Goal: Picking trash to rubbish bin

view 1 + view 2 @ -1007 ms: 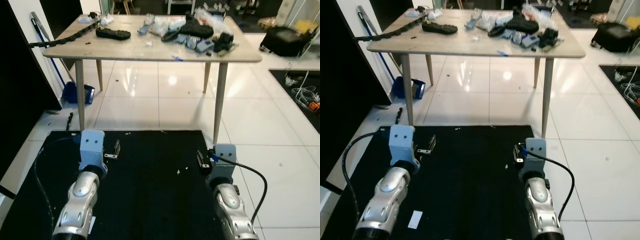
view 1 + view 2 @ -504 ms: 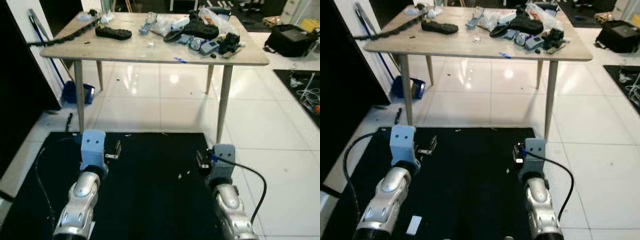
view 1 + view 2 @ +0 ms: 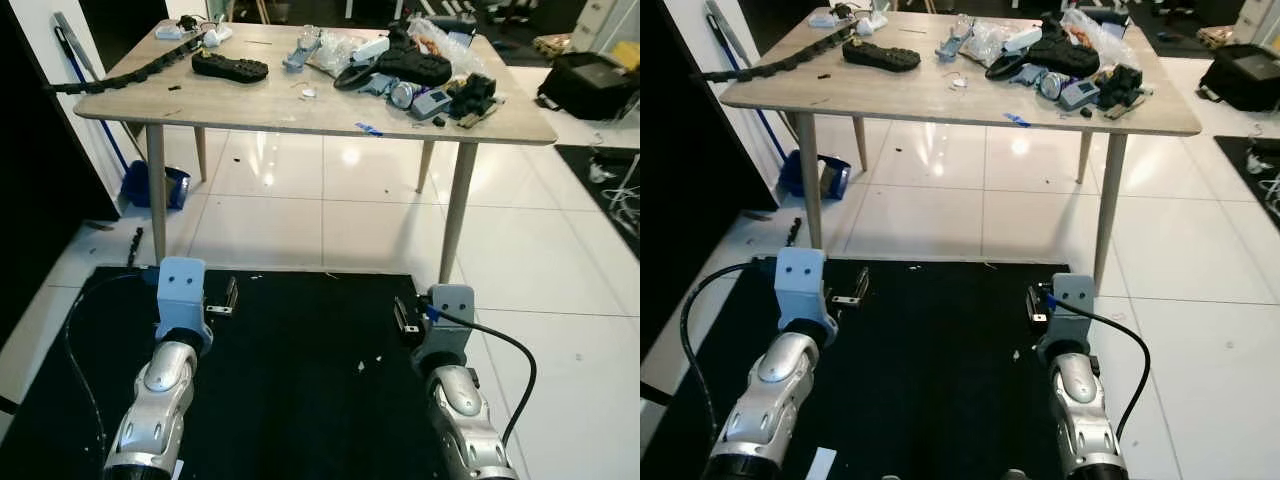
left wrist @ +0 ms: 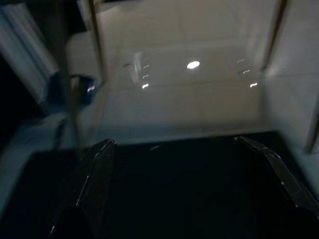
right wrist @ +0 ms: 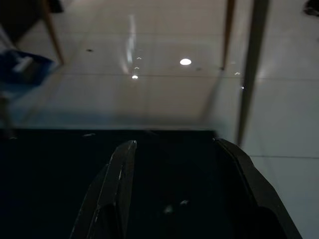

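Trash (image 3: 385, 62) is piled on the wooden surface (image 3: 250, 100) well ahead of and about level with both jaws, left gripper (image 4: 174, 164) and right gripper (image 5: 177, 169) spread apart, empty, high over the black mat (image 3: 300, 350), probably walking up.

- Light wooden table (image 3: 300, 100) at 12 o'clock on glossy white tiled floor (image 3: 330, 215).
- Black mat (image 3: 300, 380) at 6 o'clock.
- Possibly a blue dustpan (image 3: 155, 186) at 10 o'clock.

Wooden table (image 3: 250, 105) on white tile floor (image 3: 330, 205); black shoe sole (image 3: 230, 67) and black cable chain (image 3: 130, 72) on top. Black mat (image 3: 300, 360) in front. Blue dustpan (image 3: 160, 186) beside left table leg. Black bag (image 3: 590, 85) far right.
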